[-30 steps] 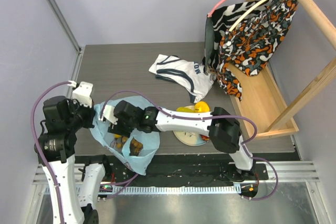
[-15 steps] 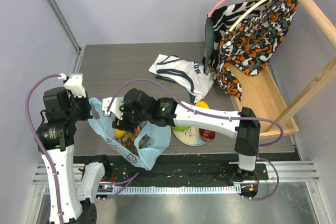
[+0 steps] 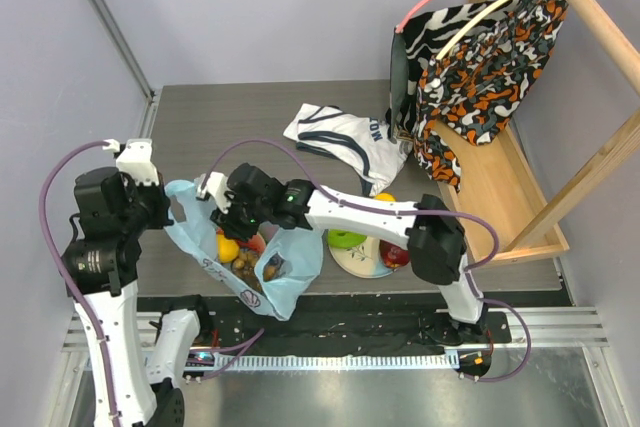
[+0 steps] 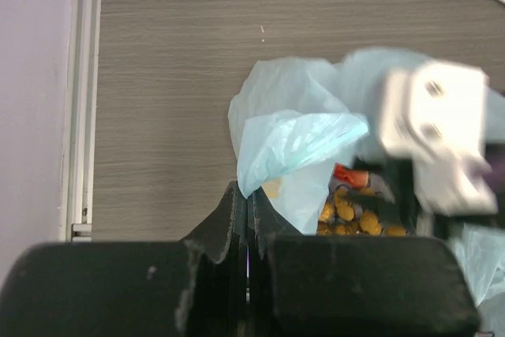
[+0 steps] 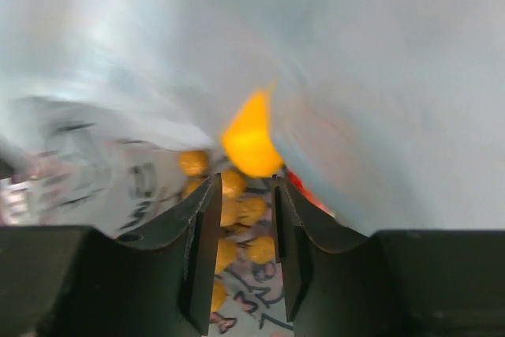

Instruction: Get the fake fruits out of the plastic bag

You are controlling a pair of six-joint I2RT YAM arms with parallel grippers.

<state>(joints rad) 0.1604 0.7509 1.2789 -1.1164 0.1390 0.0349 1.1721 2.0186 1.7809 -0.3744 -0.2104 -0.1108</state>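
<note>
Plastic bag [image 3: 285,269] lies at the near-left table edge: thin, limp, crinkly film, best taken by rim or handle. Left gripper [image 4: 245,195] does so, jaws shut on a fold of the edge, holding the mouth up. Fake fruits inside, an orange piece [image 5: 251,138] and a grape bunch [image 3: 245,267], look light, hard and glossy, so slip-prone; pinch across the middle. Right gripper [image 5: 245,187] sits in the mouth, jaws narrowly apart, nothing between them, orange piece just past the tips. Against 1 second ago: bag edge drawn further left, mouth wider, orange piece exposed, right jaws narrower.
</note>
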